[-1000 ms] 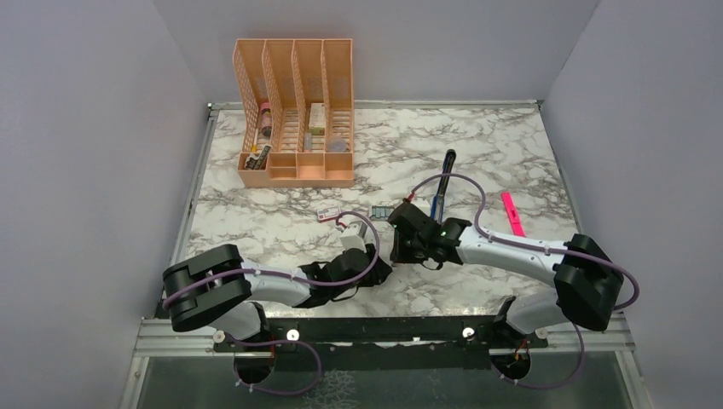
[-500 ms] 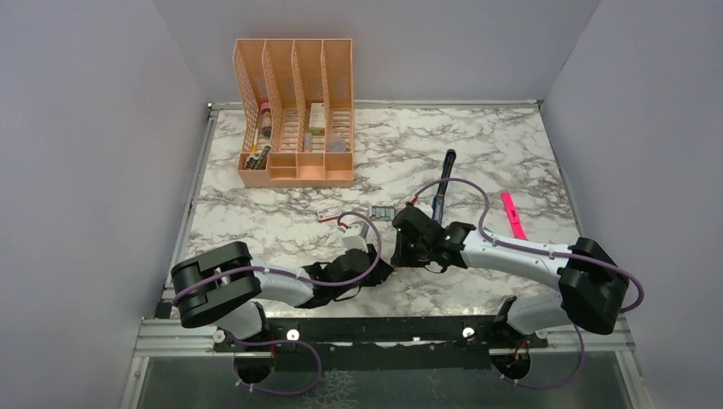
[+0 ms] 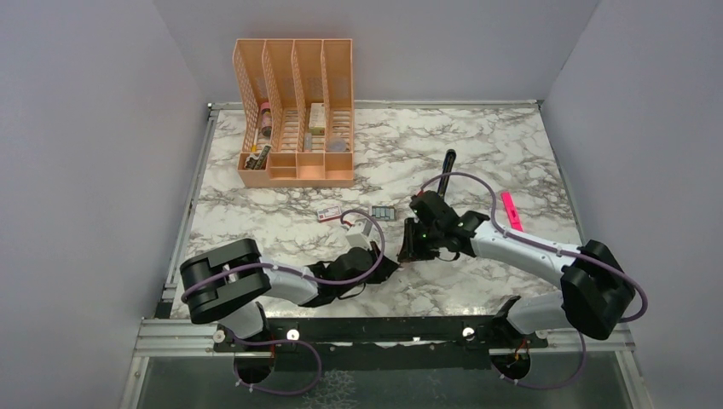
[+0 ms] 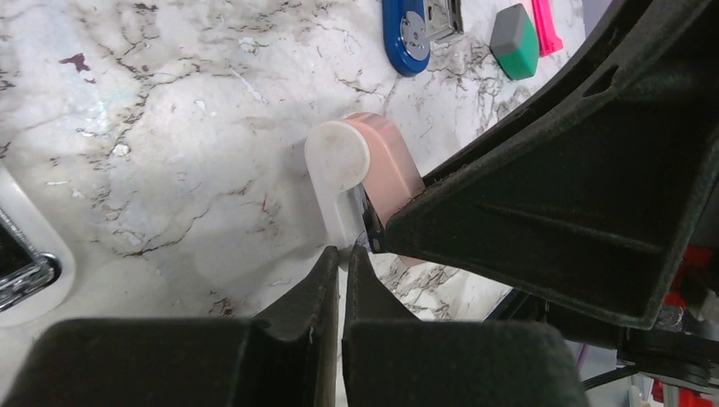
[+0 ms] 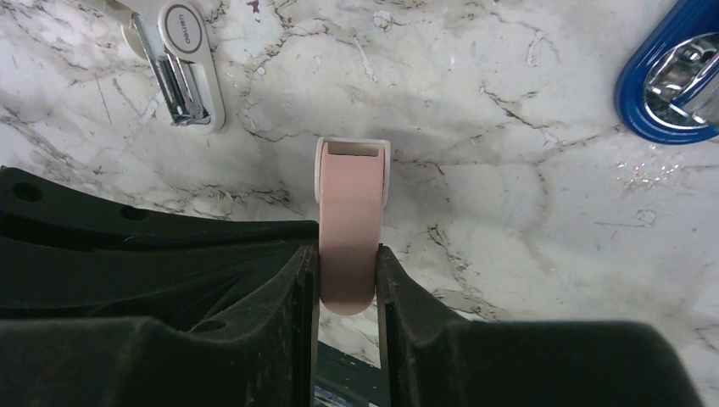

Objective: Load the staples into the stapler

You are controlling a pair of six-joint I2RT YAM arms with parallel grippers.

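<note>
- Spanning the top view, the marble table bears an orange organiser at 11 o'clock.
- The right gripper pinches a pink stapler between its fingers.
- The left gripper is empty, fingers pressed together, tips just beside the stapler.
- A blue object lies at 1 o'clock of the right gripper.
- The staples sit at 11 o'clock of the left gripper, untouched.

The table is patterned white marble, grey-veined. The rack is coloured peach, stapler pale pink and white, highlighter bright pink, staples reddish-pink.
</note>
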